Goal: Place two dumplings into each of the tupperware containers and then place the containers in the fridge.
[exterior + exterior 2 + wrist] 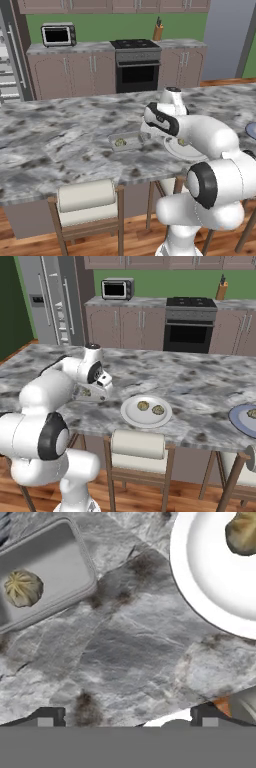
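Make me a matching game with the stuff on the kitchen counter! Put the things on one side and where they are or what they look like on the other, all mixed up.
Things:
1. grey rectangular tub
2. white plate
3. gripper
4. toaster oven

Descriptions:
A. open, above bare counter between the tub and the plate
B. on the back counter, left of the stove
C. holds one dumpling
D. holds two dumplings, one beside the other

Pairs: 1-C, 2-D, 3-A, 4-B
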Tool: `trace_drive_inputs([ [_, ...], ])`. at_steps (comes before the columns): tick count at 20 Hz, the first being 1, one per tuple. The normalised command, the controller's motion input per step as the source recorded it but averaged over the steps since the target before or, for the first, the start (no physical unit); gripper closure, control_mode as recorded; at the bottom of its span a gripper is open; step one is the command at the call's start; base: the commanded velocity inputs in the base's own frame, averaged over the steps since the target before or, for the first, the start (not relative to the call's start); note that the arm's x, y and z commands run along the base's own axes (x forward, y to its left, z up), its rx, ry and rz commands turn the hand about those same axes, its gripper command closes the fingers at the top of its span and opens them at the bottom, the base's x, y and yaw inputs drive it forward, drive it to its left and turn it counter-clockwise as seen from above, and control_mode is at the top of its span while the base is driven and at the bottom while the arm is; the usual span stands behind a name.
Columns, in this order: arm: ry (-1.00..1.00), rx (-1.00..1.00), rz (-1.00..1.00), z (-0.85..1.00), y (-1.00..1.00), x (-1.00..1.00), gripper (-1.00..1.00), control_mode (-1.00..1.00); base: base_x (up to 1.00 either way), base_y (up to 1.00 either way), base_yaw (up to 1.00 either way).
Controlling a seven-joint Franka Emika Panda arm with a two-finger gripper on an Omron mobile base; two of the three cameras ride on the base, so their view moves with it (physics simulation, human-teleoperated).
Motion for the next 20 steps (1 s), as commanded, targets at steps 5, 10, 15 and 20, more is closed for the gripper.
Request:
trace_drive_inputs([
  [5, 0.03, 0.21, -0.29, -0.05, -1.0, -0.62, -1.0, -1.0, 0.0, 0.0, 0.0],
  [10, 0.01, 0.15, -0.3, -0.02, -0.93, -0.04, -1.0, -1.0, 0.0, 0.0, 0.0],
  [15, 0.1, 0.04, -0.22, -0.03, -0.79, 0.41, -1.0, -1.0, 0.0, 0.0, 0.0],
  [20, 0.15, 0.01, -0.22, -0.02, -0.78, 0.45, -1.0, -1.0, 0.0, 0.0, 0.0],
])
